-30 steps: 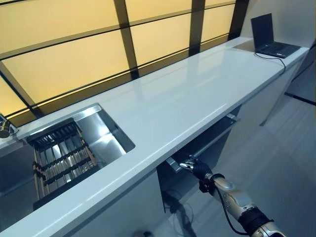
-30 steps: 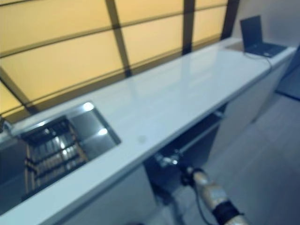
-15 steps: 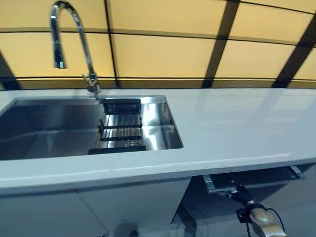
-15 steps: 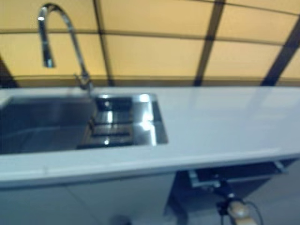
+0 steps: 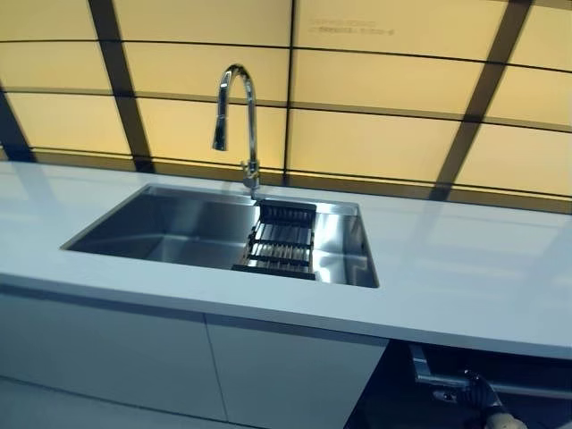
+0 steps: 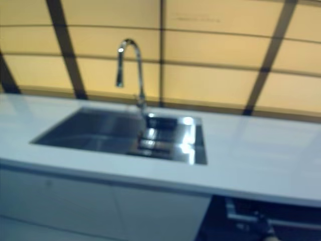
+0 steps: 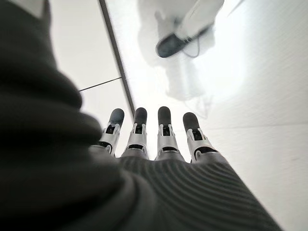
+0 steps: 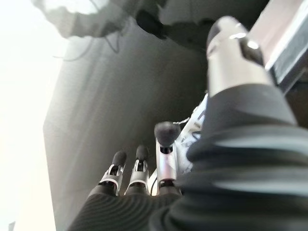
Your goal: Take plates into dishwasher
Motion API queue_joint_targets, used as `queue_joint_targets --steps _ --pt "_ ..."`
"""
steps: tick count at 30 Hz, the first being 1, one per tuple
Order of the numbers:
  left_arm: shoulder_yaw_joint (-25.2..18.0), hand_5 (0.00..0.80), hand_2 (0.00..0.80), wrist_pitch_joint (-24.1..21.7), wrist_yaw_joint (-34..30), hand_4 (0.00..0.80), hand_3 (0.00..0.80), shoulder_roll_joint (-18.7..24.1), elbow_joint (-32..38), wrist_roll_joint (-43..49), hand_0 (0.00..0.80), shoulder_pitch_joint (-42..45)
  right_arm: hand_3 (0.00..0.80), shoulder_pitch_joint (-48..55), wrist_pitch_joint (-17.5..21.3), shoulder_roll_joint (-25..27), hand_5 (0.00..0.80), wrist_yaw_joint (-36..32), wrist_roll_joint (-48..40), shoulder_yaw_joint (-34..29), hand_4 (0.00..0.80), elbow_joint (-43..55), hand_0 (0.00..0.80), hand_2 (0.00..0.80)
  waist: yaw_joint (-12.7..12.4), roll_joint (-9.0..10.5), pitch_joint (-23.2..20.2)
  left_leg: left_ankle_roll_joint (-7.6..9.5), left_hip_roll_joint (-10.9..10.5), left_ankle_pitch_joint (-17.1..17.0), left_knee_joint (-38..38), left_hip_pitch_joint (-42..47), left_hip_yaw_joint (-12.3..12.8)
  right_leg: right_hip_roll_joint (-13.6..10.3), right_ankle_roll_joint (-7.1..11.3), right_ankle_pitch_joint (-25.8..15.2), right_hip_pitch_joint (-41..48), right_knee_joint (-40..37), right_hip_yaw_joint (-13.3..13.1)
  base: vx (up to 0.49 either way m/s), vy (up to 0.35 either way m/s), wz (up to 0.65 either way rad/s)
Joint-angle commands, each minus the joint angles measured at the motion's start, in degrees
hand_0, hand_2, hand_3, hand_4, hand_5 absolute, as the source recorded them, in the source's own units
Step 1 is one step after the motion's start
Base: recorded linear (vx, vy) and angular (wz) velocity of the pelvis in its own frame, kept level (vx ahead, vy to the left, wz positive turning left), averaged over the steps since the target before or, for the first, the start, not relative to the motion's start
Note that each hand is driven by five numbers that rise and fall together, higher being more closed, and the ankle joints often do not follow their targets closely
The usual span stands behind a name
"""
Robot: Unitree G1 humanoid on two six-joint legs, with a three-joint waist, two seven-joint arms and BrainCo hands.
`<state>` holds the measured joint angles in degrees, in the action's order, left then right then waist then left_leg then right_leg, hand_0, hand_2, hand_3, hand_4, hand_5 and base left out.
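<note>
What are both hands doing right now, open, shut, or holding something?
Left hand: open, fingers straight, holding nothing.
Right hand: open by the dishwasher rail, holding nothing.

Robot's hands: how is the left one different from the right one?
The left hand hangs over pale floor, touching nothing; the right hand is at a silver bar under the counter. Only the right hand shows from the head camera; the left hand does not. Both hold nothing, fingers straight.
</note>
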<state>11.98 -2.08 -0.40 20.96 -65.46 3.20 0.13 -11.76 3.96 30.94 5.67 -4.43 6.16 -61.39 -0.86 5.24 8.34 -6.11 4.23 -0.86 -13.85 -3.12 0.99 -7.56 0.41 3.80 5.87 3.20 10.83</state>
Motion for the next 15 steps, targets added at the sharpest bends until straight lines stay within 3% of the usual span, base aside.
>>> queue_joint_targets --steps 1,4,6,7,8,11,15 --pt "-3.2 0.0 0.0 -2.4 -0.1 0.0 0.0 -2.8 1.0 -0.1 0.0 -0.7 0.0 6.0 -6.0 -8.4 0.0 -6.6 3.2 4.0 0.0 -5.9 0.0 0.0 -1.8 -2.13 1.8 2.17 0.1 0.8 -7.7 2.7 -3.9 1.3 1.5 -6.4 -0.8 -7.7 -1.0 -0.166 0.275 0.07" --pt "-2.5 0.0 0.0 -2.9 -1.1 0.0 0.0 -3.5 0.7 -0.5 0.0 -0.9 0.0 5.9 -6.2 -8.3 0.0 -6.1 4.5 3.2 0.0 -6.3 0.0 0.0 -0.8 -2.59 0.7 2.06 -0.7 3.6 -4.2 5.9 -4.8 0.6 3.05 -8.7 -3.2 -8.1 -2.0 -0.248 0.494 0.1" --pt "-1.2 0.0 0.0 -3.8 -1.9 0.0 0.0 -3.3 0.8 0.5 0.0 -1.2 0.0 5.6 -5.1 -8.4 0.0 -5.2 4.3 2.7 0.0 -6.6 0.0 0.0 1.0 -3.21 0.7 2.89 -0.2 9.9 5.5 12.5 -1.5 -1.7 6.38 -12.0 -7.5 -7.1 -1.8 -0.217 0.476 0.06" --pt "-1.0 0.0 0.0 -3.9 -1.9 0.0 0.0 -3.2 0.7 0.6 0.0 -1.2 0.0 5.6 -4.9 -8.4 0.0 -5.1 4.3 2.6 0.0 -6.7 0.0 0.0 1.1 -3.24 0.8 2.95 -0.1 10.4 6.3 13.2 -1.2 -1.9 6.77 -12.4 -7.9 -7.1 -1.8 -0.217 0.461 0.29" --pt "-0.1 0.0 0.0 -3.7 -2.4 0.0 0.0 -2.6 0.8 1.2 0.0 -1.5 0.0 5.6 -4.4 -8.6 0.0 -4.3 3.9 2.3 0.0 -6.6 0.0 0.0 1.8 -3.16 0.9 3.4 -0.6 11.7 9.7 14.9 -0.1 -3.3 8.94 -14.6 -9.7 -7.5 -1.9 -0.205 0.385 0.32" --pt "1.2 0.0 0.0 -2.9 -2.7 0.0 0.0 -1.4 0.4 2.3 0.0 -1.8 0.0 6.3 -3.9 -8.7 0.0 -3.7 2.7 1.8 0.0 -6.0 0.0 0.0 2.3 -2.24 1.3 4.63 -2.7 12.6 10.9 14.6 0.2 -4.9 11.25 -17.7 -12.4 -8.2 -2.5 -0.218 0.346 0.14" --pt "1.6 0.0 0.0 -2.2 -2.1 0.0 0.0 0.3 -1.2 1.8 0.0 -2.1 0.0 7.1 -2.7 -8.5 0.0 -3.7 2.3 0.2 0.0 -5.0 0.0 0.0 1.9 -2.14 2.5 5.32 -4.1 11.3 11.7 13.4 1.1 -6.0 11.44 -18.2 -14.7 -8.2 1.2 -0.237 0.252 -0.02"
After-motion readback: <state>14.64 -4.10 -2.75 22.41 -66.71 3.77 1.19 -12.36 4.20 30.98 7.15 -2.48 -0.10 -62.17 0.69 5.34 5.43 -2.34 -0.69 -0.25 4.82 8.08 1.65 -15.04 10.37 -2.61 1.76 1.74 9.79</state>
